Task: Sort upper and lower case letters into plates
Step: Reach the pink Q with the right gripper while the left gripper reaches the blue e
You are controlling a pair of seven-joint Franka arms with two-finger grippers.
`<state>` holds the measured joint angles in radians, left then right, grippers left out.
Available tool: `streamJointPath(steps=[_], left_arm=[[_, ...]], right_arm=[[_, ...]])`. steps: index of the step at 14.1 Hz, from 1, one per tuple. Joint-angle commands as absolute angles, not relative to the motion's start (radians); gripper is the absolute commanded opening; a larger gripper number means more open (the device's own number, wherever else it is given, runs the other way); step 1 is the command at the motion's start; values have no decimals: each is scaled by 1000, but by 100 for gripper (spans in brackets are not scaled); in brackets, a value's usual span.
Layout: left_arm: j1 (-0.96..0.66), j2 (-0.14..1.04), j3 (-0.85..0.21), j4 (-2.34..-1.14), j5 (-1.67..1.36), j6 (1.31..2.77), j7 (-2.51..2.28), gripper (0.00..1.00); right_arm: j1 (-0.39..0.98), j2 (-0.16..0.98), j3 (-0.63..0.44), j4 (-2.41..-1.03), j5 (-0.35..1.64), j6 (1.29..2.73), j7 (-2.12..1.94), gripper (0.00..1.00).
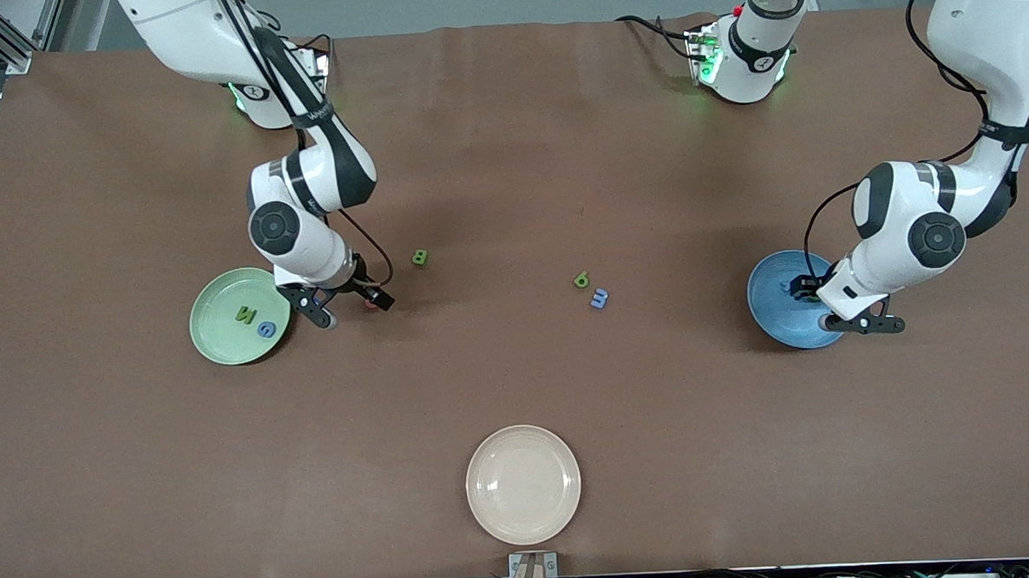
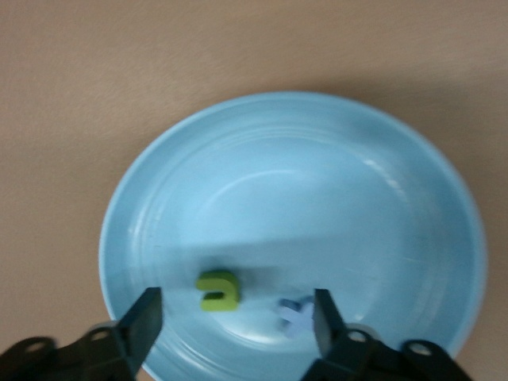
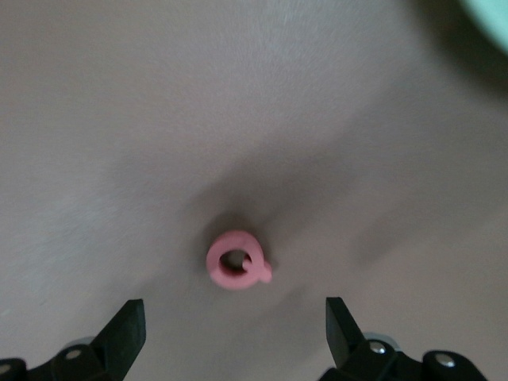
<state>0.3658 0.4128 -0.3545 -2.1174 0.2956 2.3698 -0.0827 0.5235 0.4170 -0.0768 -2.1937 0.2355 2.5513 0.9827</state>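
Observation:
My right gripper (image 1: 369, 299) is open and empty, low over a pink-red letter Q (image 3: 236, 260) that lies on the table beside the pale green plate (image 1: 215, 293); the Q lies just clear of the fingertips in the right wrist view. That plate holds a green N (image 1: 245, 315) and a blue G (image 1: 265, 328). My left gripper (image 1: 805, 289) is open and empty over the bright blue plate (image 1: 776, 312), which holds a green letter (image 2: 219, 290) and a pale blue letter (image 2: 294, 315). A green B (image 1: 419, 257), a green b (image 1: 581, 279) and a pale blue letter (image 1: 599, 298) lie mid-table.
A cream-beige plate (image 1: 523, 484) sits near the table's front edge, nearer to the front camera than all the letters. The brown table (image 1: 519, 384) stretches wide between the plates. The arm bases and cables stand along the robots' edge.

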Motion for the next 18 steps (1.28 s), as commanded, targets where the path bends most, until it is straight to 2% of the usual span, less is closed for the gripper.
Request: streamJointPath(steps=[1, 6, 10, 18], left_arm=[[368, 371, -429, -2082, 301, 2261, -199, 99], [348, 390, -569, -2028, 302, 2235, -561, 99], [220, 423, -580, -1977, 304, 2237, -720, 99], [38, 572, -575, -1859, 366, 2244, -1051, 99]], right_arm=[[557, 459, -87, -2203, 224, 2615, 1029, 97], [555, 462, -87, -2201, 224, 2615, 1029, 82], [555, 460, -92, -2200, 224, 2614, 1028, 71], [554, 456, -95, -2200, 190, 2605, 1023, 71]])
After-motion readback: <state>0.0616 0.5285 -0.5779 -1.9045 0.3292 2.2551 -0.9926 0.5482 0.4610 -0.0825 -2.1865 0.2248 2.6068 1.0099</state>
